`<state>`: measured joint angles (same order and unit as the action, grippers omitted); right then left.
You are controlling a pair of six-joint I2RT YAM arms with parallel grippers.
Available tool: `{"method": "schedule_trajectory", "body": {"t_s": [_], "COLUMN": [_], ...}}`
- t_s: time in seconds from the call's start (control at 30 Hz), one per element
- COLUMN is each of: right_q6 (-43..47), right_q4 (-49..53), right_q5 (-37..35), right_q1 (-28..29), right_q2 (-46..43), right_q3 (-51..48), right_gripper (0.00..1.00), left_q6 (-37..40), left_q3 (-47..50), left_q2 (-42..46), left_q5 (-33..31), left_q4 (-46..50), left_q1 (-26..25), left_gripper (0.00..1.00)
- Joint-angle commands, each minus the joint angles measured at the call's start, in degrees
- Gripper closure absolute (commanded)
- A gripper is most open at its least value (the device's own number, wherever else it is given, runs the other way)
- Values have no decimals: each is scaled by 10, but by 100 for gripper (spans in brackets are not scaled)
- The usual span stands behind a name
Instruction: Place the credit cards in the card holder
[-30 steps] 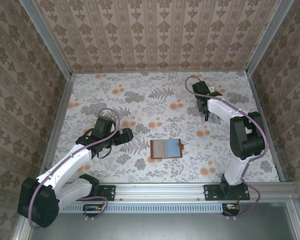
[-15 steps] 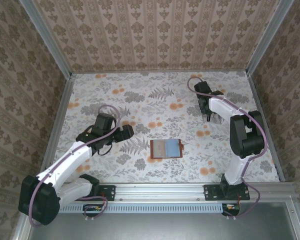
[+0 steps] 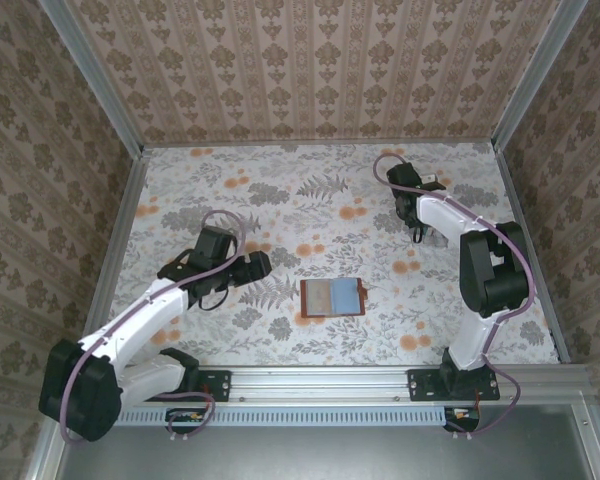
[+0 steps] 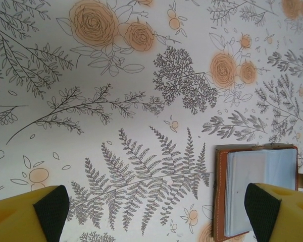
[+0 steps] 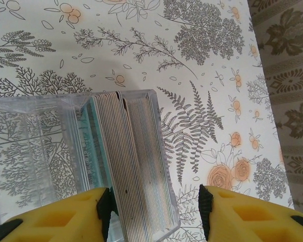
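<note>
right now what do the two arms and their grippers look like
The two arms match. The left arm and right arm have white links with bulky black joints, and a thin lilac cable loops along each. In the wrist views, the left gripper and right gripper each have chunky yellow fingers faced with black pads. No markings are visible.

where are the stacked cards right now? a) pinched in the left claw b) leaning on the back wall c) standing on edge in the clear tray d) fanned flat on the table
C: the right wrist view shows the cards standing on edge, packed inside the clear tray.
</note>
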<state>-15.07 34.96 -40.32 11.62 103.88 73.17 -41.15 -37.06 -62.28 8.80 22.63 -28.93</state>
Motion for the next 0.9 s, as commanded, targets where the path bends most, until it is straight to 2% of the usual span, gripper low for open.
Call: {"method": "schedule_trajectory", "body": {"t_s": [0.0,0.23,0.37,0.43,0.5,0.6,0.77,0.87], "right_q6": [2,9,21,15,16,24,24,17], "right_q4": [18,15,-16,19,22,9,4,19], "right_q5": [-46,-58,-27,-28,-39,-20,-25,-17], "right_q1": [2,15,16,17,24,27,26,24], "right_q2": [-11,-17,-15,8,17,10,-3,-1], "right_q3": [10,12,-4,20,26,22,9,15], "right_gripper": [49,57,66,71,71,65,71,71], "left_q6": [-6,-7,-6,-11,-10,-7,-9,-10], "left_q3": [-14,-9,-9,-5,-1,-10,2,-2], "left_q2": [-3,-6,-5,0,2,4,4,4], "left_q5": [0,-5,-11,-13,-11,-14,-17,-19], "left_q4": [-11,-14,-9,-18,-29,-14,-29,-20], "left_q1": [-8,-23,-24,-26,-28,-30,-34,-37], "left_gripper": [6,6,6,6,6,6,6,6]}}
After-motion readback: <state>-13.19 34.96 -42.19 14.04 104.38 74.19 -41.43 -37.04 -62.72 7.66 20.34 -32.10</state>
